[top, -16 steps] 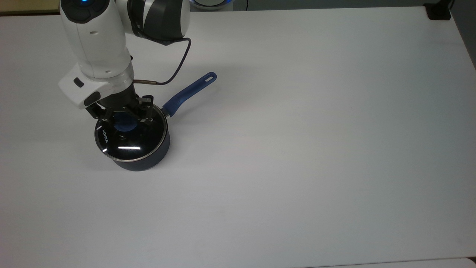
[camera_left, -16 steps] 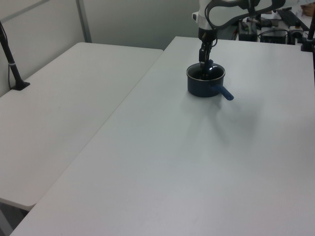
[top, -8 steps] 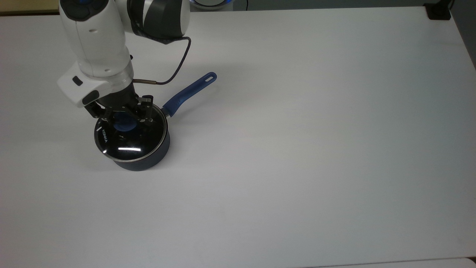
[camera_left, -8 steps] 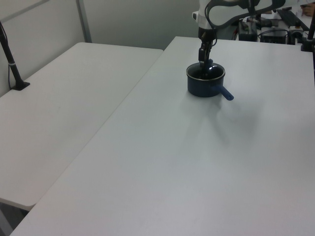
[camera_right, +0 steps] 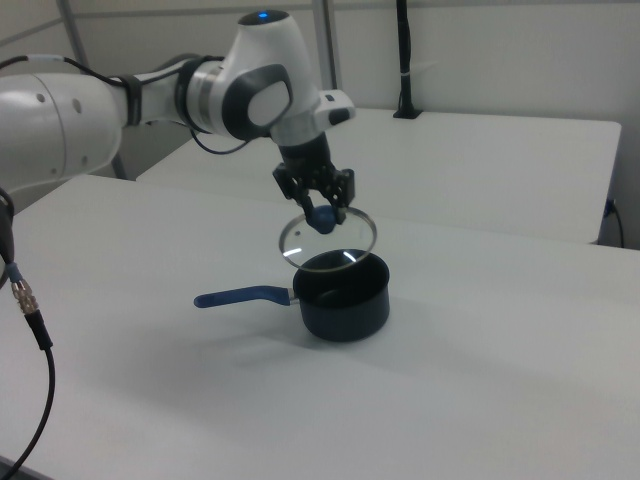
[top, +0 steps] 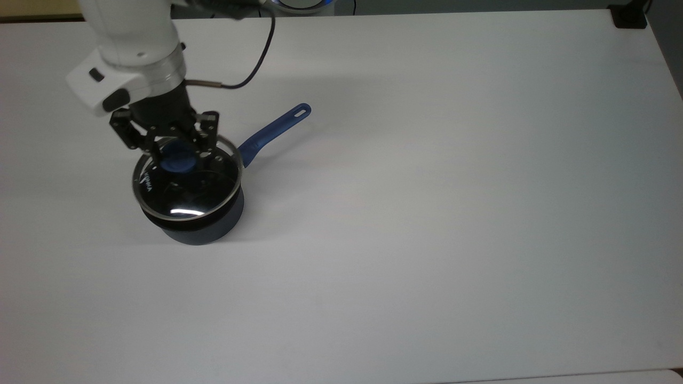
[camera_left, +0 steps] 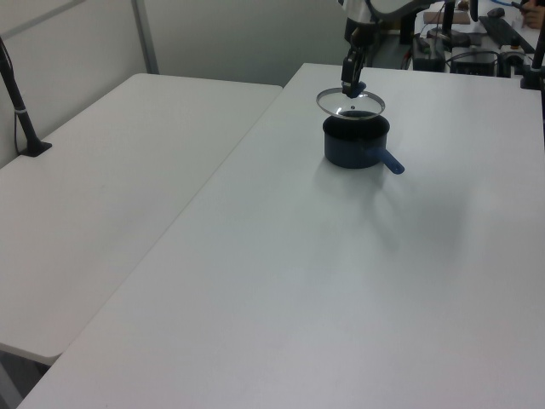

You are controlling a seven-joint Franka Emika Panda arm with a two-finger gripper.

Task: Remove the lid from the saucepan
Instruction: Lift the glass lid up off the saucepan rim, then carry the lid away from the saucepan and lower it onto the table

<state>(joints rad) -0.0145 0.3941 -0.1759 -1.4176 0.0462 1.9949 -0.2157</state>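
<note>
Glass lid (camera_right: 328, 238), tilted a little, hangs just above the saucepan (camera_right: 345, 296), clear of its rim. Its blue knob (top: 179, 162) is pinched between the fingers of the claw (top: 180, 154), which reaches down from the white arm (camera_right: 150, 90). The navy saucepan stands upright on the white worktop (top: 427, 213). Its long blue handle (top: 273, 132) lies level, pointing toward the top view's upper right.
</note>
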